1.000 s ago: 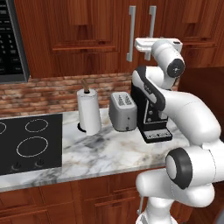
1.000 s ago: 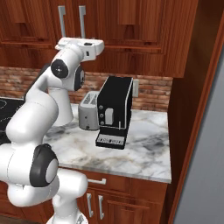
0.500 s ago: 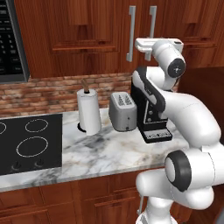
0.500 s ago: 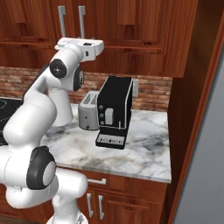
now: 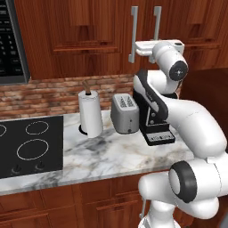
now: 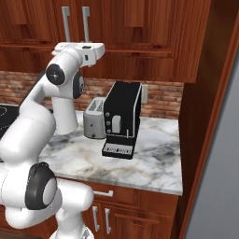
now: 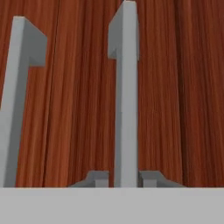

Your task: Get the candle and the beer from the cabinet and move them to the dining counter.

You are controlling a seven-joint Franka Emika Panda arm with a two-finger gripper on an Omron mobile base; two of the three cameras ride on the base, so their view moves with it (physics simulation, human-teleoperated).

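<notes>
Got my gripper [image 7: 125, 178] on the cabinet [image 5: 89, 40] handle

My fingertips [image 7: 97, 178] were pinched in close on either side of the right-hand silver bar handle [image 7: 126, 96], pretty much clamped on it. The right cabinet door had just begun to open and the left one was shut, up above the marble counter [image 5: 111, 156] with the toaster [image 5: 125, 113] and coffee machine [image 6: 122, 119].

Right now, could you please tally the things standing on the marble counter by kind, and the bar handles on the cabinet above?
Paper towel roll: 1
Toaster: 1
Coffee machine: 1
Cabinet handles: 2
Total: 5
</notes>
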